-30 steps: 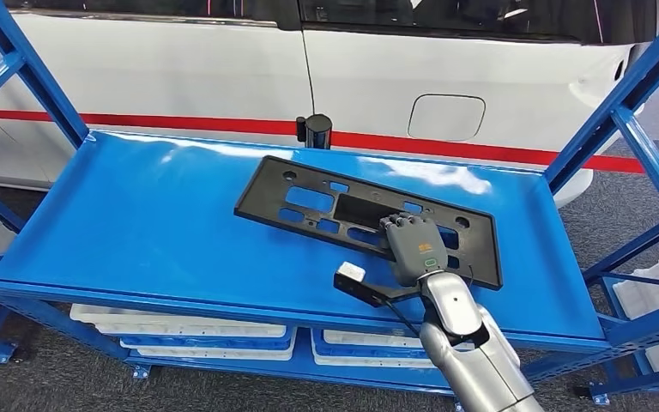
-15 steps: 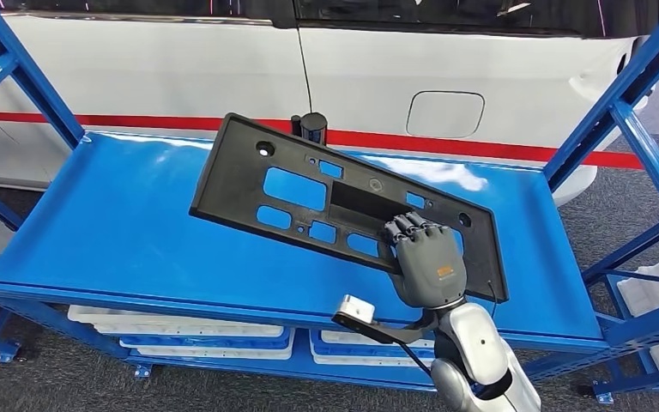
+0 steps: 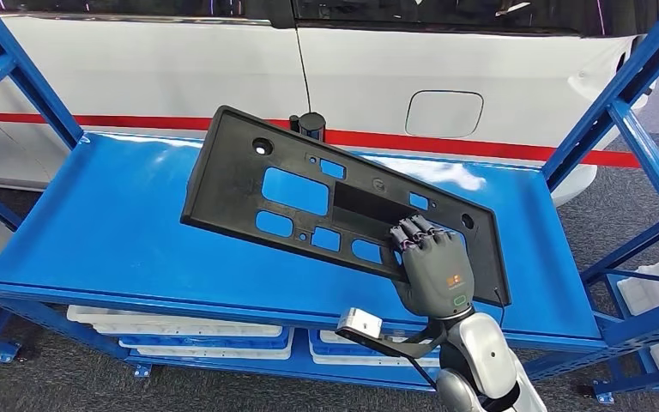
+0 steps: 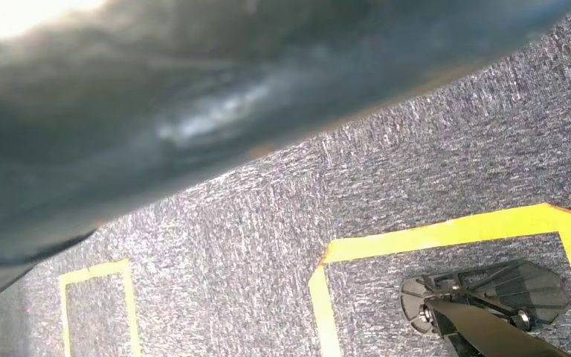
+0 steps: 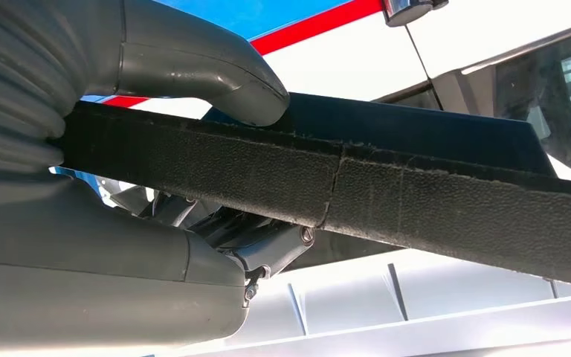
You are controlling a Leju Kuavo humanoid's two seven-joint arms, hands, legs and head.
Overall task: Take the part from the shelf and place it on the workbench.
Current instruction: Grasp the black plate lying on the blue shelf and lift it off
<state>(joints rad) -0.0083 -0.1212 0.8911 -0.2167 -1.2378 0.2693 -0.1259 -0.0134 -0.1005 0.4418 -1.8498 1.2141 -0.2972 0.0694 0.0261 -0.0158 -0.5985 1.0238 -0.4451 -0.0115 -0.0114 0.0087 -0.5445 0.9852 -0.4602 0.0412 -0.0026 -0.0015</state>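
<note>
Part (image 3: pixel 326 202), one black plate with cutouts, hung tilted above the blue shelf (image 3: pixel 111 232), its left end raised highest. My right hand (image 3: pixel 433 270) grasped its lower right edge, thumb on one face, fingers curled over the other. One white car (image 3: pixel 180 69) stood behind.
</note>
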